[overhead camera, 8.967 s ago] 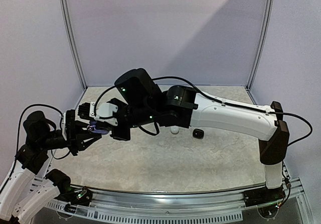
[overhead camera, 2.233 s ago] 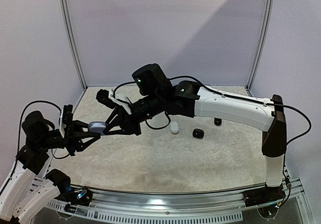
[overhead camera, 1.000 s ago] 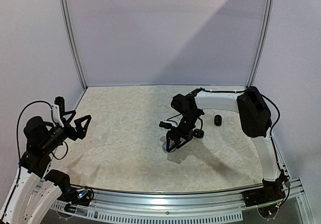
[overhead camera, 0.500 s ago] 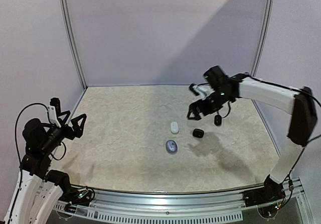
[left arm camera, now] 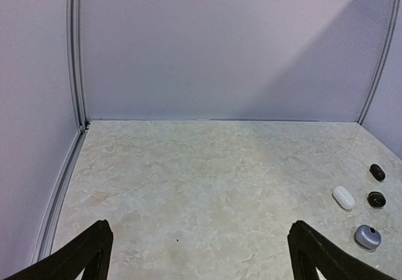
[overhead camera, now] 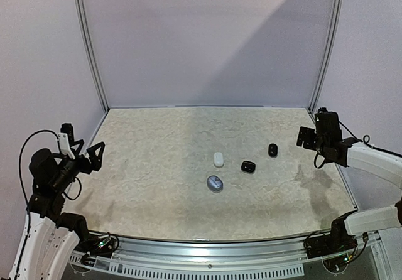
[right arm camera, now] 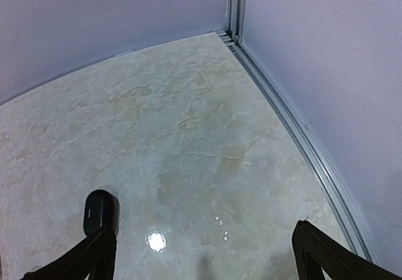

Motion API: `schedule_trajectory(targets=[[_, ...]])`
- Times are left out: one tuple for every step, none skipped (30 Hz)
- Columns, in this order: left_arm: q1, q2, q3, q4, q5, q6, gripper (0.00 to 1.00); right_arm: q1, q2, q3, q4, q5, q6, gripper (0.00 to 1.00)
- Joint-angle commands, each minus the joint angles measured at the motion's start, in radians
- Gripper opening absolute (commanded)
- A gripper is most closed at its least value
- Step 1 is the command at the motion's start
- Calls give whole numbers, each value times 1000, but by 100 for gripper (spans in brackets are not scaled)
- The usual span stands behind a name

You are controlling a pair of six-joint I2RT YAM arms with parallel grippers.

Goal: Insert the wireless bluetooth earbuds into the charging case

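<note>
**Four cases on my worktop**

My marbled worktop (overhead camera: 157,186) carries four small cases, all at or right of its middle. The white case (overhead camera: 218,159) lies nearest the centre, and the grey case (overhead camera: 215,183) just beside it toward my near edge. The round black case (overhead camera: 248,166) lies right of the white one, and the long black case (overhead camera: 272,149) farther toward the right edge.

- Your top camera looks down from above the near edge, over the whole table (overhead camera: 157,192).
- Your left wrist camera sits low at the left edge, facing the back wall.
- Your right wrist camera is closest; all three views share the far black case (right arm camera: 102,212).
</note>
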Motion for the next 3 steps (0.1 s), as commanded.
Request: schedule_trajectory(targets=[[34,21,-17,9,-7,9,99,4,-48,-74,194,106,61,99],[40,24,-18,9,-7,8,99,3,-58,-94,224,113,50,99],[48,28,-18,9,-8,7,99,3,-68,-109,246,129,40,99]])
